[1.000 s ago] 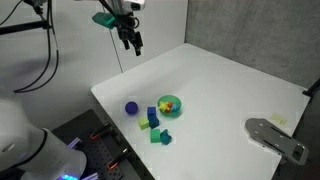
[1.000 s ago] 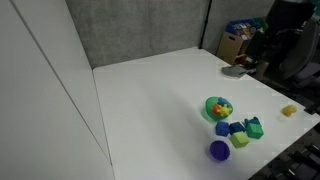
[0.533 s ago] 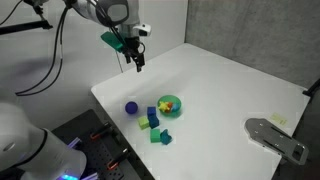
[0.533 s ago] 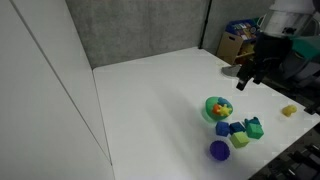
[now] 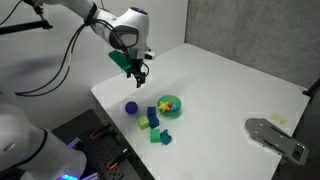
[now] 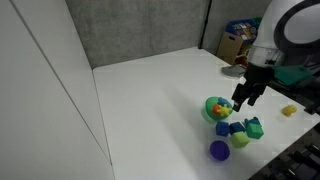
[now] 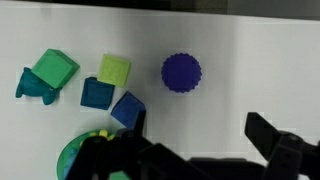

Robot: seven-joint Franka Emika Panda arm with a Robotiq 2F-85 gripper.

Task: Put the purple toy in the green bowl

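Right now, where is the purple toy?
In an exterior view the purple toy sits on the white table near its edge. It is just beside the cluster of blocks, which lies between it and the green bowl.

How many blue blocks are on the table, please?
2. One blue block lies below the yellow-green block in the wrist view; the other sits beside it, nearer the green bowl. The fingers may hide more.

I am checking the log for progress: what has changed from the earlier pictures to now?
The gripper came down towards the table and closer to the purple toy. It is open and holds nothing. The purple toy, the green bowl and the blocks stayed where they were.
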